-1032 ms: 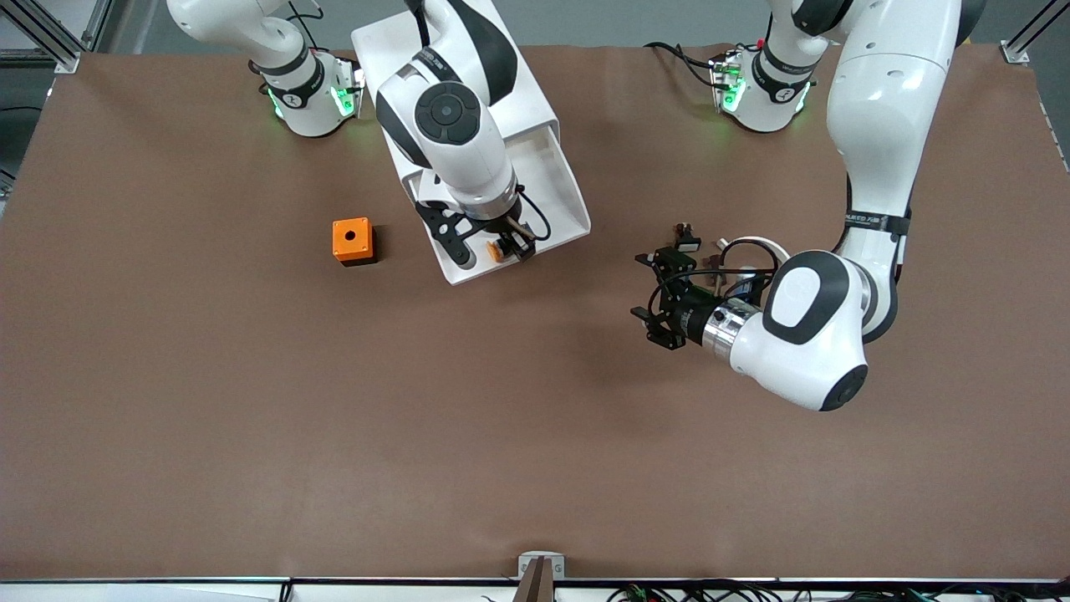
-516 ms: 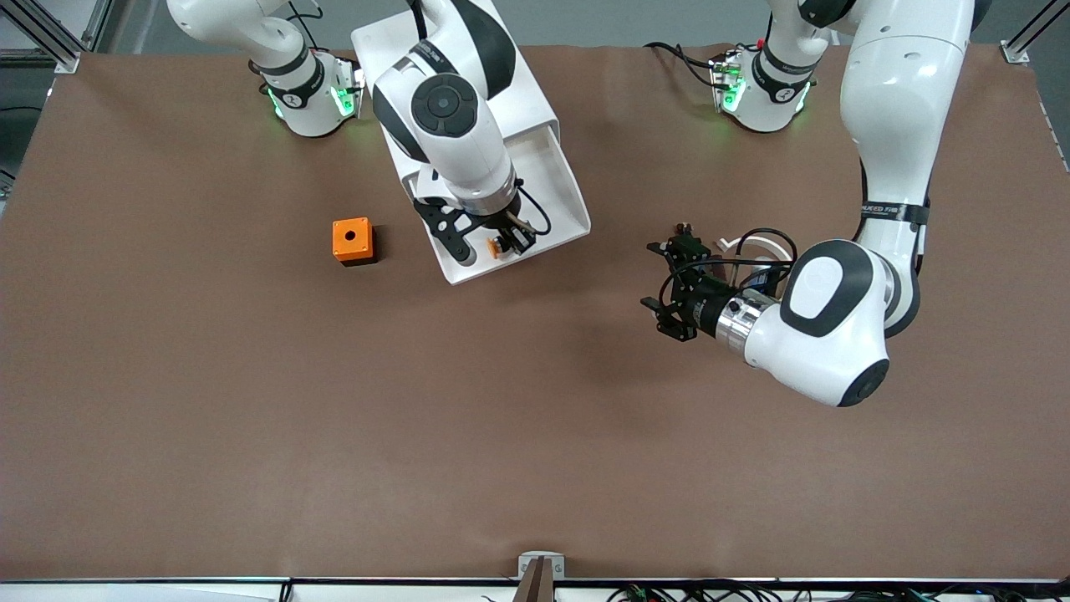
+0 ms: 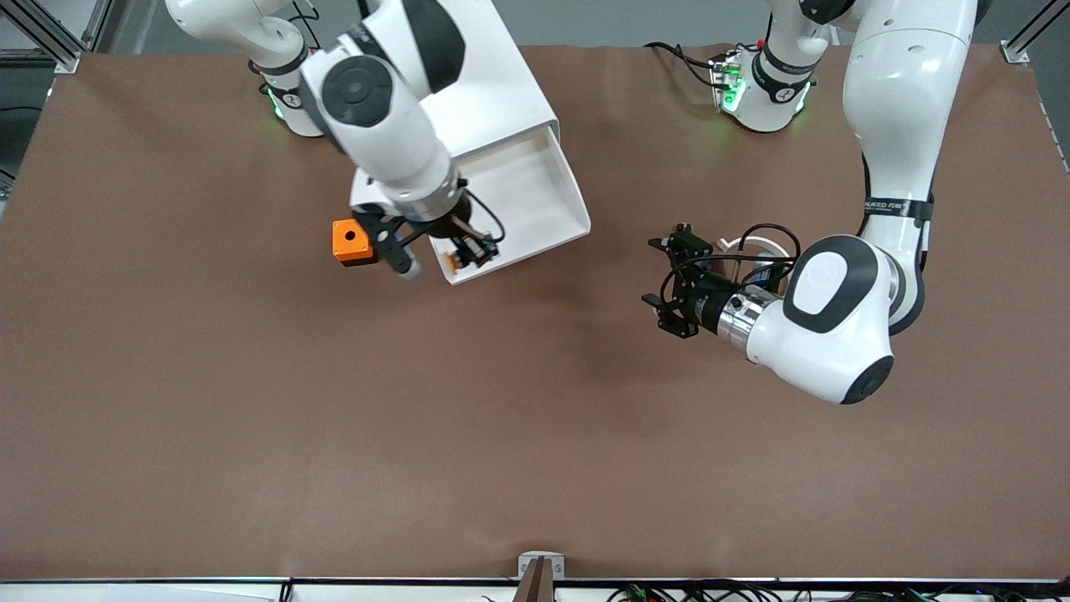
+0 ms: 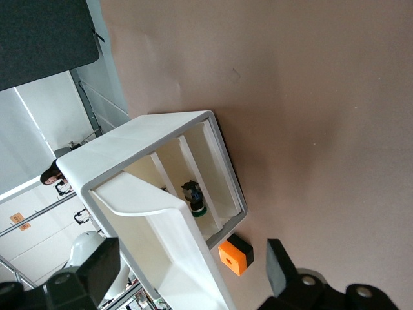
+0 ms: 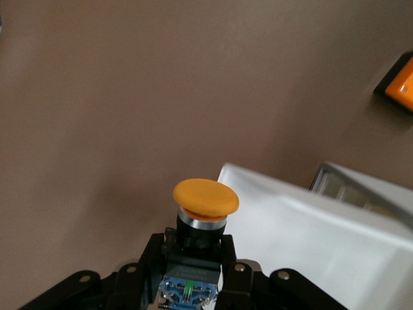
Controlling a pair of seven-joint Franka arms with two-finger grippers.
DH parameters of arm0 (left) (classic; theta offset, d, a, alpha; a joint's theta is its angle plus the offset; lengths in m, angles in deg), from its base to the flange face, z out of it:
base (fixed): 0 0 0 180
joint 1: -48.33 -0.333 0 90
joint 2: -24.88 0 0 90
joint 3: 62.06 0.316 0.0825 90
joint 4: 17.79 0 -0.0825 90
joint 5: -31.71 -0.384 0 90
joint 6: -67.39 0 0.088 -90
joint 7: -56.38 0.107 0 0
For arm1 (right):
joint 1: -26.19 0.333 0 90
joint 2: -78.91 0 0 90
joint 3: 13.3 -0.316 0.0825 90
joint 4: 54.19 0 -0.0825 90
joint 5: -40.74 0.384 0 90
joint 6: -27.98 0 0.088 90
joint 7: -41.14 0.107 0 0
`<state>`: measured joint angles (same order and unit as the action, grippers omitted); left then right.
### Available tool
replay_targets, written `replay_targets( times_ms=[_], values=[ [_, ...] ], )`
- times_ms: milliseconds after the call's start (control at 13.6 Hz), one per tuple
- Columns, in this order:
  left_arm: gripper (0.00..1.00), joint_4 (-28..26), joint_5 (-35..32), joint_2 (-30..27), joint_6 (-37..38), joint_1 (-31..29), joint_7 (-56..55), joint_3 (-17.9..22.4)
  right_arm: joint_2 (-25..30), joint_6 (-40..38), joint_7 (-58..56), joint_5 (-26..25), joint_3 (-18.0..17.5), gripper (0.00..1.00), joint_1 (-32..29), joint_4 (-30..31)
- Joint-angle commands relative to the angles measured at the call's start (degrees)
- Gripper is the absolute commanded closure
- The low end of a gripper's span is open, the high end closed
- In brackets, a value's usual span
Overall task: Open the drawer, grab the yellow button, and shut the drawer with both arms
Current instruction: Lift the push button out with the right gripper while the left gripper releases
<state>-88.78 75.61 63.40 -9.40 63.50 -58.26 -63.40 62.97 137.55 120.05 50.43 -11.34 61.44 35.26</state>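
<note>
**Caller:** While the drawer (image 3: pixel 535 196) stands pulled out of the boxy white cabinet (image 3: pixel 493 75), where's the button?

**Me:** Clamped in my right gripper (image 3: pixel 468 251). From my right wrist I see the button (image 5: pixel 204 205) up close: smooth domed orange cap, a bright metal ring under it, a dark body with a blue base pinched between my black fingers (image 5: pixel 231 271). I'm up in the air over the front corner of the drawer, at its smooth, glossy white plastic lip.

**Caller:** And the tray itself?

**Me:** Shallow, plain white inside, with sloped walls, angled toward the front camera. Just beside it, toward the right arm's end of the table, sits the orange box (image 3: pixel 352 242), a matte cube on a black base with a round hole in its top.

**Caller:** Your other hand?

**Me:** My left gripper (image 3: pixel 669 288) waits high over the flat brown table (image 3: pixel 535 435), toward the left arm's end, well apart from the cabinet. Its jaws are spread, gripping nothing. Through my left wrist camera, between those blunt black fingertips (image 4: pixel 281 268), I look into the cabinet's stacked white trays, and a small dark part with a green base (image 4: pixel 193 197) sits in a lower one.
</note>
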Motion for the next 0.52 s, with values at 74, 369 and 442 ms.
replay_targets(
  times_ms=[74,369,442],
  values=[
    [0.01,-0.55,-1.44,-1.26,0.59,0.39,-0.41,0.11,0.3,-8.13,-18.55,2.97,-0.56,0.99,-10.17,-3.67],
    [0.01,-0.55,-5.12,-1.26,0.67,0.57,0.3,-0.24,0.04,-11.74,-40.71,2.09,-0.47,0.99,-20.29,-3.67],
    [0.01,-0.55,-7.4,-1.26,0.59,0.92,0.82,-0.33,-0.05,-12.62,-46.5,2.0,-0.47,0.99,-23.01,-3.59]
  ],
)
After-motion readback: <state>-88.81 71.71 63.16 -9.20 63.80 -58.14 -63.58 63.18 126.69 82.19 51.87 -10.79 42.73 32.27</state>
